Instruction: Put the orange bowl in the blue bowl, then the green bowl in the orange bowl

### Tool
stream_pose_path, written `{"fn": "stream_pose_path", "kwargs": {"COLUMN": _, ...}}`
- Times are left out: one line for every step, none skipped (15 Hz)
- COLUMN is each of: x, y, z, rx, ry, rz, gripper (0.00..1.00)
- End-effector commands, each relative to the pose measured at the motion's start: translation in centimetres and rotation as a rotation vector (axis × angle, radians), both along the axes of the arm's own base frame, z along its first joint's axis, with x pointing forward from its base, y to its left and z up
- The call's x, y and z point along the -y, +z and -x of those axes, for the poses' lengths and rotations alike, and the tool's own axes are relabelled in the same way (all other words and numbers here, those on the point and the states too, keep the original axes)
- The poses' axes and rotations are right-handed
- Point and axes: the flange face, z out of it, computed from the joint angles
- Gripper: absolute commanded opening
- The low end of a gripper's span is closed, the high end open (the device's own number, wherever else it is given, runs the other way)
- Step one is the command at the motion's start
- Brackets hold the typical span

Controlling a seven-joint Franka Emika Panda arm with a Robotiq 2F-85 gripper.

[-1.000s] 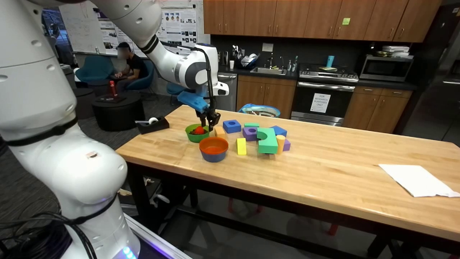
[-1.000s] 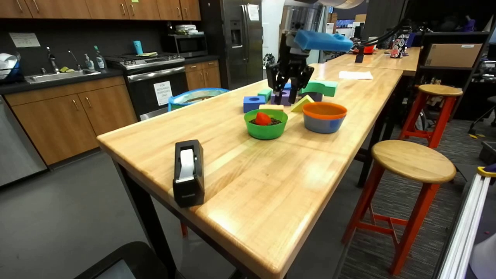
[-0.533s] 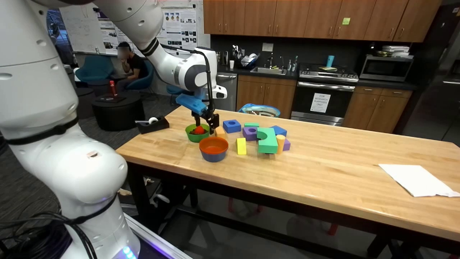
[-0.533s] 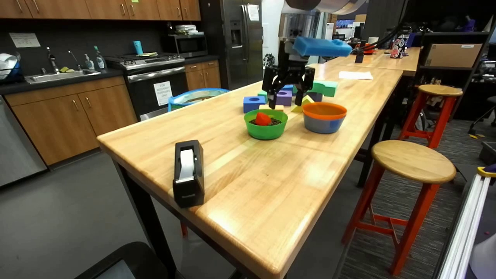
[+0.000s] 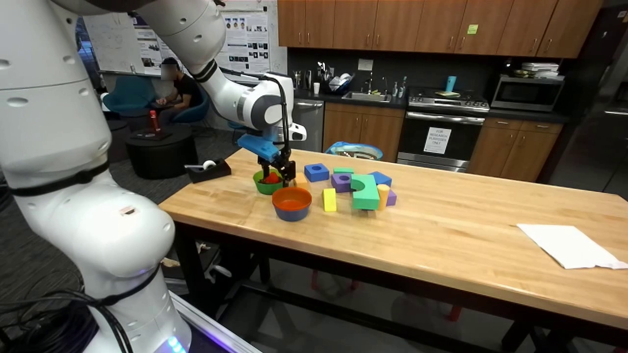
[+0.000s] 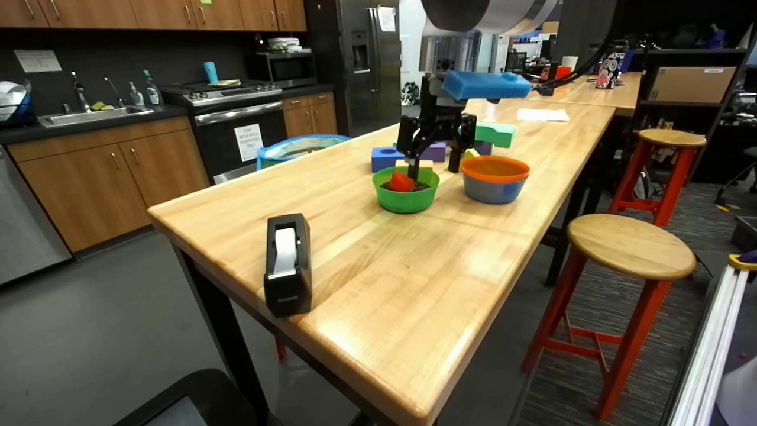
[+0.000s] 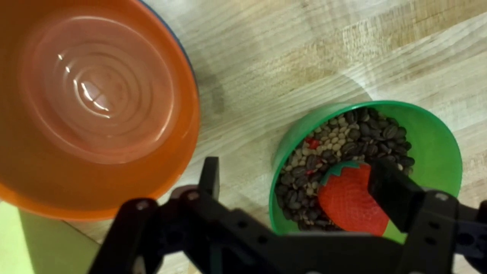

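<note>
Orange topped blue on the wooden table point(image 6: 384, 266), where the orange bowl point(image 7: 95, 110) sat upright inside the blue bowl point(image 6: 495, 191), its rim standing above the other's. Just beside the pair, apart from it, the green bowl point(image 6: 405, 201) stood upright, holding a red strawberry point(image 7: 352, 199) on dark beans point(image 7: 293, 198) and paler grains point(image 7: 335, 140). The gripper point(image 6: 433, 171) pointed down with its fingers spread wide, gripping nothing; the green bowl's wall ran between them. One fingertip was on the bowl's inner side, over or against the strawberry (the wrist view did not settle which), the other outside, in the gap toward the orange bowl. A yellow block point(image 5: 329, 200) stood near the nested bowls and an orange block point(image 5: 301, 181) near the green one, while a black tape dispenser point(image 6: 288, 266) rested by the table's end.
</note>
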Motion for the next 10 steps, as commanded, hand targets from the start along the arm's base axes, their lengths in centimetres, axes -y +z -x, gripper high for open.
{"fn": "stream_pose_path", "kwargs": {"x": -0.2, "y": -0.2, "z": -0.4, "rx": -0.011, "ry": -0.007, "rz": -0.014, "gripper": 0.94}}
{"fn": "stream_pose_path", "kwargs": {"x": 0.0, "y": -0.4, "z": -0.5, "rx": -0.015, "ry": -0.011, "rz": -0.017, "gripper": 0.88}}
{"fn": "stream_pose_path", "kwargs": {"x": 0.0, "y": -0.6, "z": -0.5, "rx": -0.021, "ry": -0.016, "rz": -0.02, "gripper": 0.85}}
{"fn": "stream_pose_path", "kwargs": {"x": 0.1, "y": -0.9, "z": -0.6, "rx": -0.028, "ry": -0.02, "rz": -0.02, "gripper": 0.84}}
{"fn": "stream_pose_path", "kwargs": {"x": 0.2, "y": -1.1, "z": -0.6, "rx": -0.034, "ry": -0.024, "rz": -0.023, "gripper": 0.79}}
{"fn": "stream_pose_path", "kwargs": {"x": 0.3, "y": -1.4, "z": -0.6, "rx": -0.042, "ry": -0.028, "rz": -0.027, "gripper": 0.79}}
{"fn": "stream_pose_path", "kwargs": {"x": 0.3, "y": -1.7, "z": -0.6, "rx": -0.049, "ry": -0.034, "rz": -0.03, "gripper": 0.74}}
{"fn": "stream_pose_path", "kwargs": {"x": 0.4, "y": -1.9, "z": -0.6, "rx": -0.054, "ry": -0.04, "rz": -0.033, "gripper": 0.69}}
{"fn": "stream_pose_path", "kwargs": {"x": 0.4, "y": -2.2, "z": -0.7, "rx": -0.059, "ry": -0.043, "rz": -0.035, "gripper": 0.67}}
{"fn": "stream_pose_path", "kwargs": {"x": 0.5, "y": -2.4, "z": -0.8, "rx": -0.062, "ry": -0.047, "rz": -0.038, "gripper": 0.52}}
